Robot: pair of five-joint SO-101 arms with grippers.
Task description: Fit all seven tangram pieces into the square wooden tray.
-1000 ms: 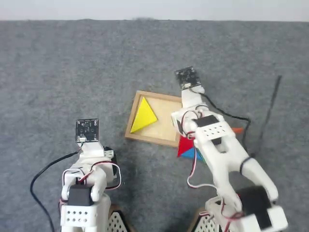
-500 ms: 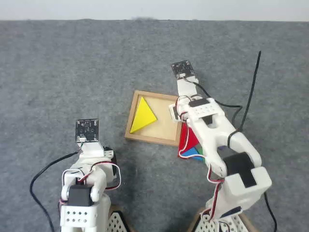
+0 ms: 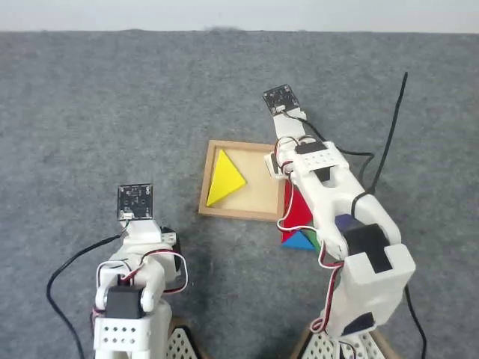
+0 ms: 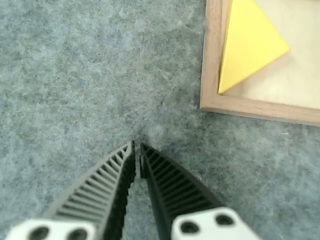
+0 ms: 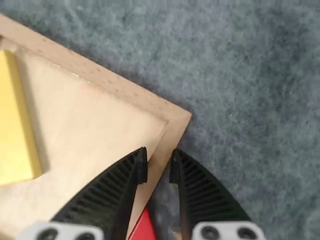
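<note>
The square wooden tray [image 3: 258,212] lies mid-table with a yellow triangle [image 3: 224,178] in its left half. A red triangle [image 3: 297,217], a blue piece [image 3: 299,241] and a green sliver [image 3: 313,242] lie on the mat by the tray's right side, partly under the right arm. In the right wrist view my right gripper [image 5: 157,165] straddles the tray's rim [image 5: 172,125] near a corner, fingers open on either side of it, with the red triangle [image 5: 142,227] just behind. My left gripper [image 4: 137,147] is shut and empty over bare mat, short of the tray's corner [image 4: 250,107].
Grey felt mat [image 3: 112,97] covers the table, with open room to the left and at the back. A black cable [image 3: 389,142] runs off the right arm to the right of the tray.
The right arm has stretched farther over the tray's right edge. The tray has turned slightly, its near left corner shifting right. More of the red triangle shows. The left arm is unmoved.
</note>
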